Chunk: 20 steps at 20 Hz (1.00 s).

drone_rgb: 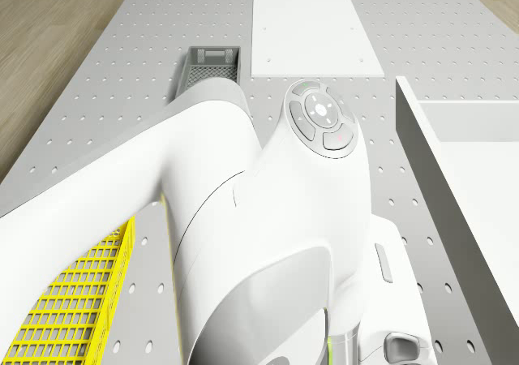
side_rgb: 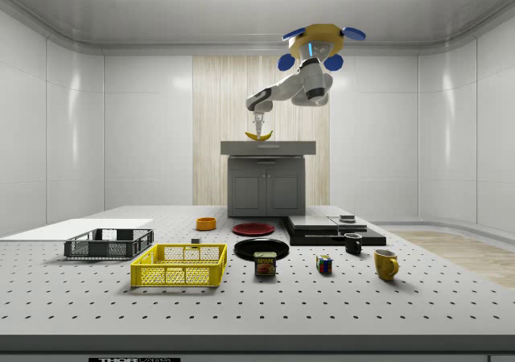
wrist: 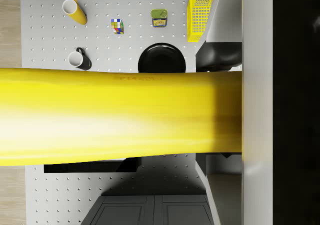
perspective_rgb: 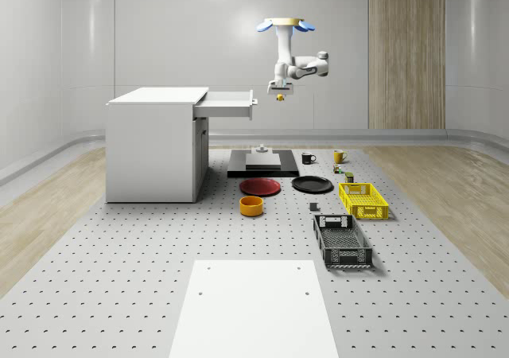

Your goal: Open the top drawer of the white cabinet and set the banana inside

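The curved yellow banana [side_rgb: 259,136] hangs clamped in our two-finger gripper [side_rgb: 258,130], in the air just off the front edge of the pulled-out white top drawer [perspective_rgb: 228,103] of the white box-shaped cabinet [perspective_rgb: 153,147]. In the wrist view the banana [wrist: 120,115] runs across the frame with the gripper's grey body at one end of it. We judge the fingers closed on the fruit, since it stays up under the wrist. The blue-rotor drone [perspective_rgb: 284,25] hovers above and to the whole-scene view's right of the drawer, over the black flat platform [perspective_rgb: 262,164], white arm [drone_rgb: 243,219] bent down toward the drawer.

Step in hand, as we read it: drawer already open, banana being carried in. Next move calls for bringing the gripper over the drawer cavity, clearing the raised front lip, lowering and then letting go.

Around on the perforated table: red round plate [perspective_rgb: 260,186], black round plate [perspective_rgb: 312,184], orange bowl [perspective_rgb: 251,205], yellow mesh basket [perspective_rgb: 363,200], dark grey mesh crate [perspective_rgb: 342,241], black mug [perspective_rgb: 308,157], yellow mug [perspective_rgb: 339,156], colour cube [side_rgb: 323,264], small tin can [side_rgb: 265,263]. None sits in the path; only the drawer's front lip is in the way
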Available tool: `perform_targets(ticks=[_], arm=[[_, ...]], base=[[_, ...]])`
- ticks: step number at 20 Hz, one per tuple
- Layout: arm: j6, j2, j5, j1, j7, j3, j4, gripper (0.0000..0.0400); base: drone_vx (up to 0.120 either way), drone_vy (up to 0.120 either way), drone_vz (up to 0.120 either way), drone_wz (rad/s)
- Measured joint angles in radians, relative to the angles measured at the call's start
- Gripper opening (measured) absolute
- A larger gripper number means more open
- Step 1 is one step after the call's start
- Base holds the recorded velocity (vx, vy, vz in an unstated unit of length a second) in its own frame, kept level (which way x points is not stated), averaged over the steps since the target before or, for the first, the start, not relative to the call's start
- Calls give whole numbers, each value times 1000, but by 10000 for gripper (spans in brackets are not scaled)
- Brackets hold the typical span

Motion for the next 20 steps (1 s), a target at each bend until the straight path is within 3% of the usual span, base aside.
perform_targets(ticks=[2, 6, 20], arm=[[0, 0, 0, 0, 0, 0, 0, 200], [1, -1, 0, 0, 0, 0, 0, 200], [1, -1, -1, 0, 0, 0, 0, 200]], base=[[-120, -120, 120, 0], [0, -120, 110, 0], [0, -120, 0, 0]])
